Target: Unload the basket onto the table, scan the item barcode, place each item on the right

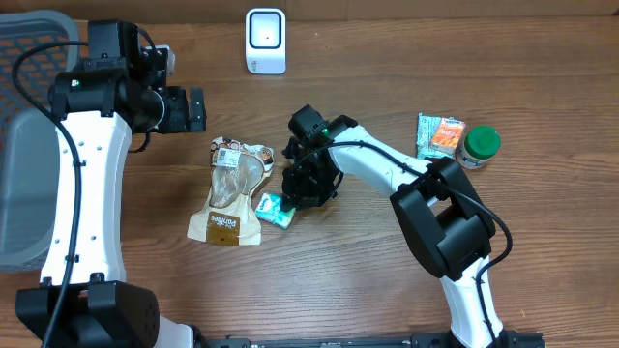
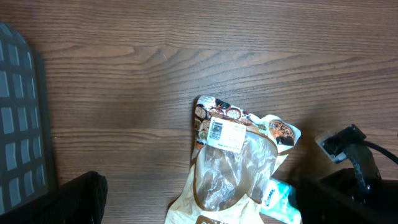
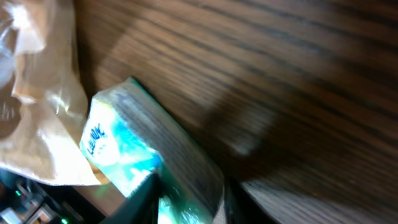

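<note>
A small teal tissue pack (image 1: 275, 209) lies on the wooden table beside a brown paper bag (image 1: 232, 193). My right gripper (image 1: 308, 188) reaches down over the pack's right end. In the right wrist view its dark fingers (image 3: 144, 198) stand on both sides of the tissue pack (image 3: 124, 149), and the right gripper (image 3: 186, 200) is closing on it. The white scanner (image 1: 265, 41) stands at the back edge. My left gripper (image 1: 196, 109) hovers open to the upper left of the bag. The bag's white barcode label (image 2: 225, 134) faces up, and the left gripper (image 2: 199, 205) holds nothing.
A grey basket (image 1: 24, 145) fills the far left. At the right lie a green and orange snack packet (image 1: 440, 135) and a green-lidded jar (image 1: 478, 147). The brown bag (image 2: 230, 162) touches the tissue pack (image 2: 278, 200) at its lower right corner.
</note>
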Robot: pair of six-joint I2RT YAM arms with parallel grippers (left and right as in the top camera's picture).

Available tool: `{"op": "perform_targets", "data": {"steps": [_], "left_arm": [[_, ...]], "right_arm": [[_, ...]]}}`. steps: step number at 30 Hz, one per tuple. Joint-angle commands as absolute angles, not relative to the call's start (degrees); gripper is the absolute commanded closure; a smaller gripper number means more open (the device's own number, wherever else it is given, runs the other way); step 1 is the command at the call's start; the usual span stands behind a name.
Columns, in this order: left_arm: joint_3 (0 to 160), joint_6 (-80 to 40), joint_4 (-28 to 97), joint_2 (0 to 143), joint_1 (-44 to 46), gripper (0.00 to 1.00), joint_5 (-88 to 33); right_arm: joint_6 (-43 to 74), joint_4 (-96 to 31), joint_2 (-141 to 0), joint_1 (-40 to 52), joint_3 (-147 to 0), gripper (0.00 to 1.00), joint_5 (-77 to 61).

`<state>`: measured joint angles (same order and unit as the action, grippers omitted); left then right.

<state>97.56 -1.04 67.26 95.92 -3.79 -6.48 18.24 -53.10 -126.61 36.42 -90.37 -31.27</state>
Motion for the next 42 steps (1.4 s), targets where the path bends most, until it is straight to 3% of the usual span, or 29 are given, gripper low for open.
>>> {"op": "perform_targets", "data": {"steps": [1, 2, 10, 18, 26, 32, 36, 42], "left_arm": [[98.6, 0.1, 67.1, 96.3, -3.9, 0.01, -6.9], [98.6, 0.1, 67.1, 96.3, -3.9, 0.01, -6.9], [98.6, 0.1, 67.1, 96.3, -3.9, 0.0, -6.9], [98.6, 0.1, 67.1, 96.3, -3.9, 0.01, -6.9], [98.6, 0.1, 67.1, 96.3, -3.9, 0.01, -6.9], [98.6, 0.1, 67.1, 96.3, -3.9, 0.01, -6.9], [98.6, 0.1, 67.1, 96.3, -3.9, 0.01, -6.9], [98.6, 0.1, 67.1, 96.3, -3.9, 0.0, -6.9]], "right_arm": [[19.6, -52.7, -127.5, 36.6, -90.0, 0.91, -31.6], [19.6, -52.6, -127.4, 36.6, -90.0, 0.96, -31.6], [19.5, -53.7, -124.3, 33.9, -90.8, 0.96, -31.9], [19.7, -58.8, -112.9, 24.3, -90.9, 0.96, -27.8], [29.9, -60.3, -111.2, 19.5, -88.6, 0.96, -19.8], [42.3, -53.0, -111.2, 20.2, -80.7, 0.96, -12.5], [43.3, -48.7, -111.2, 20.2, -77.1, 0.96, -12.9], [37.4, -49.8, -111.2, 20.2, -77.1, 0.72, -12.9]]}}
